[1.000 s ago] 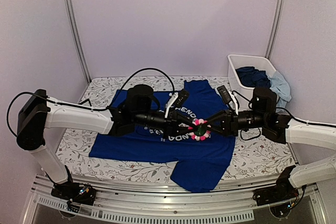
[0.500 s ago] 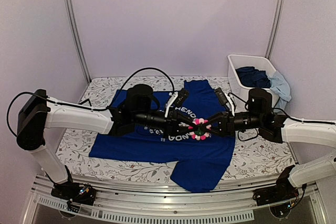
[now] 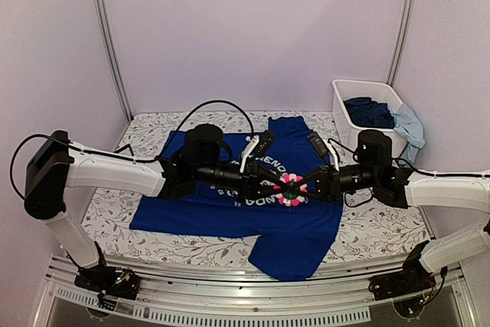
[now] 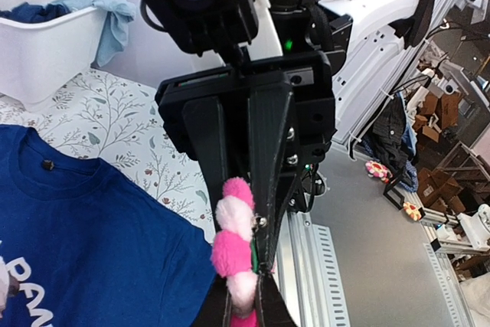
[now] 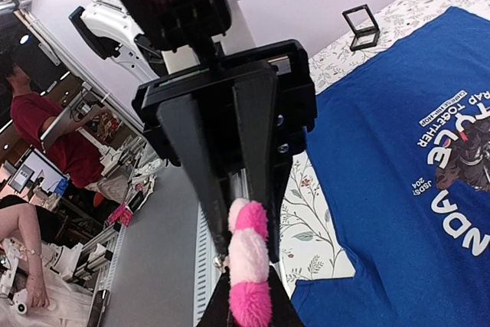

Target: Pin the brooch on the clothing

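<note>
**Pink brooch [image 3: 289, 188] pinched between two grippers above blue T-shirt [image 3: 207, 216]**

Flower-printed cover on the table [image 3: 115, 212] shows bare to the left of the T-shirt, behind it and to its right. One sleeve hangs past the near edge, over the metal rail [image 3: 191, 275]. Pale walls close in behind the T-shirt and on both its sides.

Above the T-shirt's white lettering, the left gripper [image 3: 277, 186] reaches in from the hem side. The right gripper [image 3: 302, 186] comes from the opposite side, and the two meet nose to nose. Both wrist views show each pair of dark fingers pressed together on the brooch, its petals bulging out beside them. The brooch is held in the air, clear of the cloth.

Past the T-shirt's far right corner stands a white bin [image 3: 343, 112] holding bunched dark-blue and light-blue clothes [image 3: 375, 112]. A small dark square tray [image 5: 361, 27] sits on the cover beyond the T-shirt's left edge, apart from it. A black cable [image 3: 218, 103] arcs up behind the left arm. Both forearms lie across the T-shirt and hide part of its print from above.
</note>
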Available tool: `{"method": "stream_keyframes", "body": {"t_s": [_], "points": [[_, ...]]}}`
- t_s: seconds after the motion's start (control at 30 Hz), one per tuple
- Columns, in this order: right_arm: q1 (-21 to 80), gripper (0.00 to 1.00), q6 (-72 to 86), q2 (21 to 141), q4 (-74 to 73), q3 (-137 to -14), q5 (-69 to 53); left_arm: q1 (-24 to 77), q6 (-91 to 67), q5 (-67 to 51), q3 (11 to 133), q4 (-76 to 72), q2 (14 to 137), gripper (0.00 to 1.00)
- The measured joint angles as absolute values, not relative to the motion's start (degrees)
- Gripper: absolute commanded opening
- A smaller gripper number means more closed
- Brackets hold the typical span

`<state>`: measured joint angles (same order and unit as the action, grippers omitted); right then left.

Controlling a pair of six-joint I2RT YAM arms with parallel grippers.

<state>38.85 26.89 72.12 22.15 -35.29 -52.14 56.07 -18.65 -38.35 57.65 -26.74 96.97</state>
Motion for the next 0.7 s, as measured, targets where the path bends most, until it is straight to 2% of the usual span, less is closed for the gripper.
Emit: {"method": "stream_keyframes", "body": {"t_s": [0.03,0.1,0.4,0.57,0.7], "points": [[38.7,0.0,27.2,72.1,21.9,-35.3,-51.9,56.1,-18.2,-38.1,57.5,-26.8,97.0,0.65],[37.8,0.0,28.6,72.3,20.9,-35.4,-50.6,56.1,-16.1,-37.3,57.1,-26.1,96.7,0.72],[28.5,0.0,36.9,78.0,20.1,-34.0,-42.4,55.7,5.9,-27.6,60.1,-11.4,98.4,0.71],[26.0,0.0,39.6,82.6,21.5,-33.7,-40.8,55.5,17.6,-22.1,72.9,6.9,107.7,0.58],[24.1,0.0,39.6,84.4,23.1,-33.7,-39.4,55.4,26.7,-21.1,90.9,25.4,119.6,0.42]]}}
